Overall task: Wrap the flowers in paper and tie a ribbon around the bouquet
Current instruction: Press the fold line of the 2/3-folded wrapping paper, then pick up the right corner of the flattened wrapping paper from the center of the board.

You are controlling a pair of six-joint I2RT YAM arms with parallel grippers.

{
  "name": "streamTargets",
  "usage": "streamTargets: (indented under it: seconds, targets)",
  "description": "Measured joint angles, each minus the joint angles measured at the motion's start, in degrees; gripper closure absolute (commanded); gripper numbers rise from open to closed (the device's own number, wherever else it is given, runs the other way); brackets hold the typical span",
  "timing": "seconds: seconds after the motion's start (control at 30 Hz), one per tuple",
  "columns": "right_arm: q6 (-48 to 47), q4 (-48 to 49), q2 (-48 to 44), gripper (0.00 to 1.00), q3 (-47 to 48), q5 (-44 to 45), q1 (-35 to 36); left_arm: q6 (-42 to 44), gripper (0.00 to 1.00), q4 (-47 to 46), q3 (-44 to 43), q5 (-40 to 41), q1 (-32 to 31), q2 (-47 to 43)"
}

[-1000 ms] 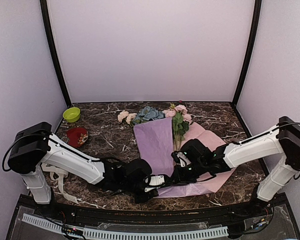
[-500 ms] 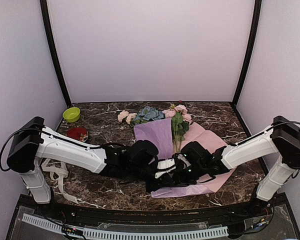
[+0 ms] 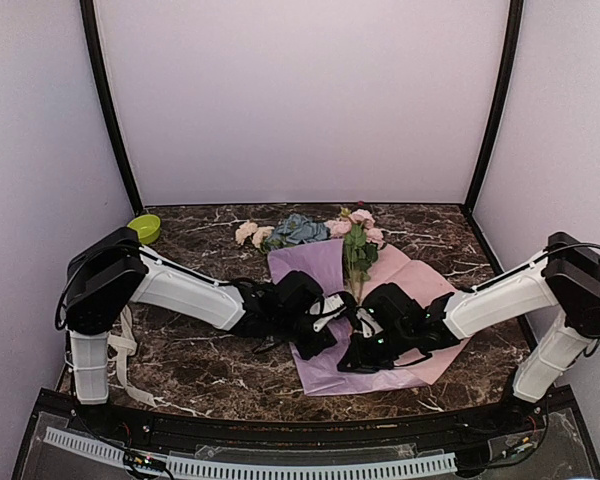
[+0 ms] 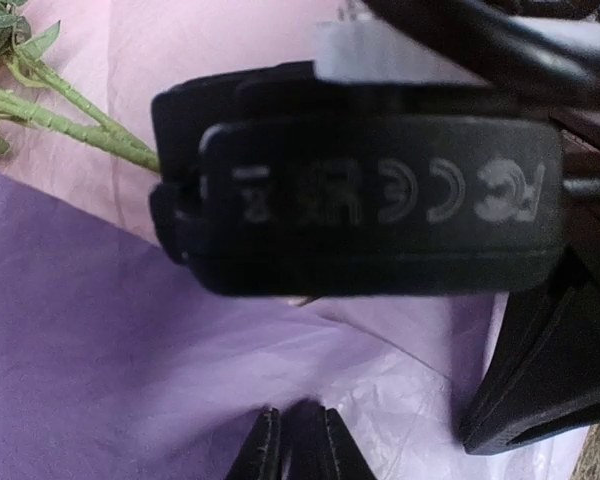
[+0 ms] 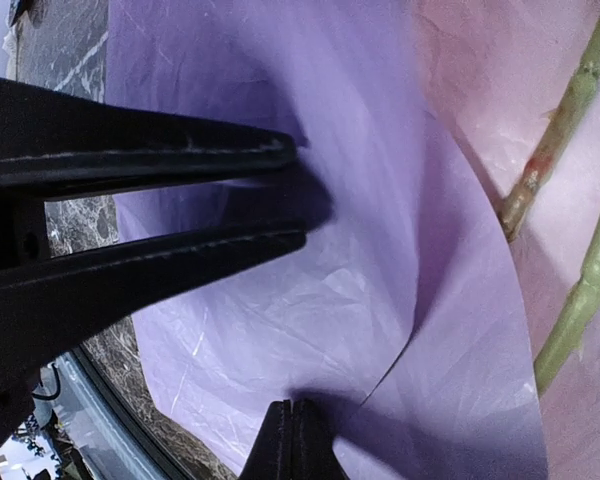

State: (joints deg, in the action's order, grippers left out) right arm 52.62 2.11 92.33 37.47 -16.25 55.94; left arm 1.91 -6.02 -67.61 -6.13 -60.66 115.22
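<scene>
While the top view hides both fingertips, right wrist shows clenched right gripper [image 5: 292, 420] on lilac-purple thin paper sheet [image 5: 380, 250]. Left gripper [image 5: 300, 190] is slightly parted, grasp unclear. Green flower stems [image 5: 570, 110] lie on its pink side. Left gripper has swung inward since earlier.

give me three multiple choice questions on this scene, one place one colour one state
1. Where is the green bowl? A middle of the near edge B far left corner of the table C far right corner
2. Which paper face lies under the flower stems? A lilac B white C pink
3. The right gripper is: A shut B wide open C clamped on a stem
Answers: 1 B, it sits at the back left; 2 C, wrist views show pink beneath them; 3 A, its fingertips meet.
</scene>
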Motion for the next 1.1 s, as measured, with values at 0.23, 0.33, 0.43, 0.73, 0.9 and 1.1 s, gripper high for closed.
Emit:
streamTargets:
  seconds: [0.23,0.33,0.43,0.73,0.9,1.1]
  targets:
    - [0.17,-7.43,-6.8,0.96,1.05,2.99,0.0,0.0,0.87,0.48,-1.86,-0.48,-0.26,1.68]
    - [0.52,-15.58,-12.9,0.77,3.5,8.22,-1.01,0.0,0.87,0.59,-2.56,-1.57,-0.22,2.23]
    - [0.52,-23.67,-20.79,0.37,5.25,14.51,-4.83,0.02,0.87,0.57,-2.67,-2.03,-0.2,2.47]
    - [-10.62,-38.25,-35.91,0.0,3.52,23.32,-50.42,0.46,0.87,0.55,-2.82,-3.02,-0.11,2.69]
    - [-16.79,-37.2,-25.29,0.01,3.45,17.2,-67.84,0.74,0.87,0.7,-3.02,-3.32,-0.09,2.8]
    - [-21.49,-36.68,-15.96,0.1,1.36,12.26,-71.38,1.09,0.87,0.98,-3.23,-3.69,-0.09,2.86]
